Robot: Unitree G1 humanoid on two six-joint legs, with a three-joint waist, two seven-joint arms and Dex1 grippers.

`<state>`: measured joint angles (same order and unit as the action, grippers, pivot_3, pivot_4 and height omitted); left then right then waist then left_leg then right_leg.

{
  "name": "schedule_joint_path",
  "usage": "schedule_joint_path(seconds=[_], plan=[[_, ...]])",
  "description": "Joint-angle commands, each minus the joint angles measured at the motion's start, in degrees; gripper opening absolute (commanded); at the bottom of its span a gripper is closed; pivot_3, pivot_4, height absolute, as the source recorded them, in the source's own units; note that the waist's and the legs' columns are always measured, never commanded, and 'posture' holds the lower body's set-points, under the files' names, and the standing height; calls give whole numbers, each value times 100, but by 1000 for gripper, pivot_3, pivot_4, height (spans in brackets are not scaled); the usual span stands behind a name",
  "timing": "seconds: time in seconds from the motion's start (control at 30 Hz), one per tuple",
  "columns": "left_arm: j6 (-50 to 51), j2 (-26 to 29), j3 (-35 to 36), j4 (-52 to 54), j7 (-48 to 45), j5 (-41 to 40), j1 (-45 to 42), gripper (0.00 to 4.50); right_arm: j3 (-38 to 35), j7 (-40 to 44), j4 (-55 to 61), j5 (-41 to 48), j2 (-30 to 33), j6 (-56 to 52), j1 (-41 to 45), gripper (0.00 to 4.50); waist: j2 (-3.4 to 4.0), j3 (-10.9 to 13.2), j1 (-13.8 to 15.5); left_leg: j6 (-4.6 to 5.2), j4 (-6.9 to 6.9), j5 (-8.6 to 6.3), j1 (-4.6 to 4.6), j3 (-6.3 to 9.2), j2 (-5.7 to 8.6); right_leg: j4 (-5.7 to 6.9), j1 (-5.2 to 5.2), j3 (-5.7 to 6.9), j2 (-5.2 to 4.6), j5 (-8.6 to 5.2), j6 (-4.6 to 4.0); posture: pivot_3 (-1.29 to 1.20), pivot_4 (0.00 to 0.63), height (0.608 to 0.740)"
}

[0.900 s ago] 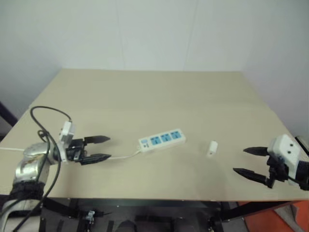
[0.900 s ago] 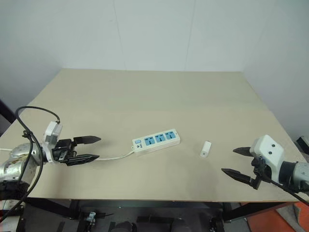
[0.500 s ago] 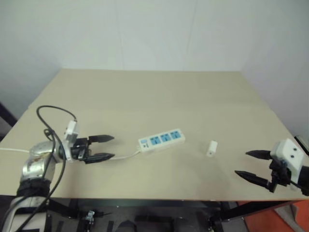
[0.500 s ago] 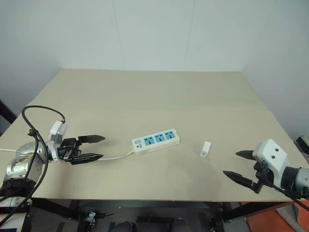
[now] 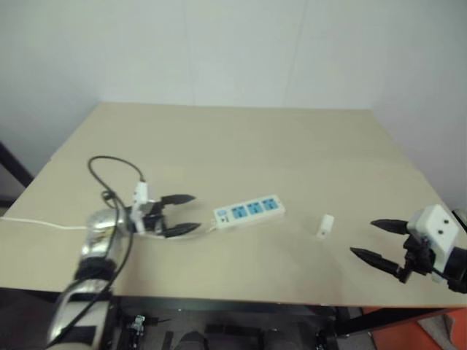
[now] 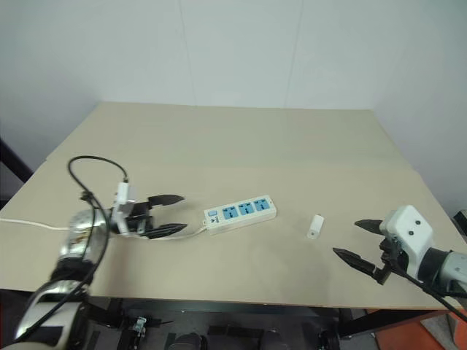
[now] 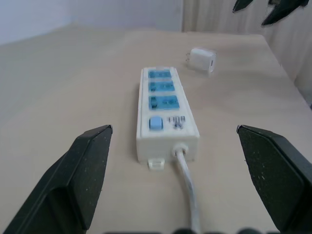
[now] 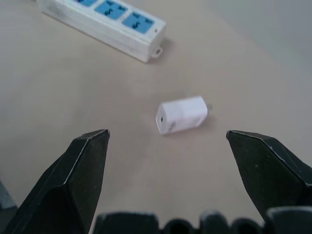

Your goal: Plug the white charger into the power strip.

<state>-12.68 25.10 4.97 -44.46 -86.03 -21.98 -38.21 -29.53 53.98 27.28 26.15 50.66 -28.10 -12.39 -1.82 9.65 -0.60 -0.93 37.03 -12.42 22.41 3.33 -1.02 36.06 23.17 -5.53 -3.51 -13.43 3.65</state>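
Currently the white charger [image 6: 314, 226] lies loose on the table [image 6: 241, 146], apart from the power strip [image 6: 240, 214]. Both the left gripper [image 6: 169, 215] and right gripper [image 6: 357, 240] have jaws spread, empty; grasping and insertion remain.

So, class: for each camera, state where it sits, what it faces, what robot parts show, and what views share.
Head eyes: above, facing down over the table; both arms show.
Left wrist: behind open left gripper, facing the power strip.
Right wrist: behind open right gripper, facing the white charger.
Shared: strip and charger appear in all.
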Motion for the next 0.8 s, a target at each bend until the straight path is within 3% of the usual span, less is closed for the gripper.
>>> schedule_joint_path(seconds=[0.03, 0.37, 0.6, 0.8], plan=[[-321, -253, 41, -600, -7, 73, -436, 4454, 3, -223, 327, 102, -78, -134, 4, 4500, -1, 0, -13, 0, 0, 0, 1, 0, 0, 0, 0, 0, 0, 3, -6, 0, 150, 740], [-990, -659, -91, -2030, -120, 680, -1022, 4454, -56, -686, 784, 133, -355, -450, -153, 4500, -1, 0, -61, 0, -2, 0, -5, 3, 0, 5, -1, -2, 3, -11, 19, 0, 150, 740], [-1392, -860, 6, -2438, 404, 936, -1183, 4454, -102, -879, 993, 125, -469, -547, -324, 4500, -1, 0, -26, 0, -1, 0, -4, 3, 1, 4, -2, -1, 1, -12, 20, 0, 150, 740], [-1439, -907, -139, -2559, 281, 1223, -1122, 4454, -294, -904, 1038, 100, -452, -552, -536, 4500, -1, 0, -35, 0, -1, 0, -4, 3, 1, 5, -1, -2, 1, -12, 21, 0, 150, 740]])
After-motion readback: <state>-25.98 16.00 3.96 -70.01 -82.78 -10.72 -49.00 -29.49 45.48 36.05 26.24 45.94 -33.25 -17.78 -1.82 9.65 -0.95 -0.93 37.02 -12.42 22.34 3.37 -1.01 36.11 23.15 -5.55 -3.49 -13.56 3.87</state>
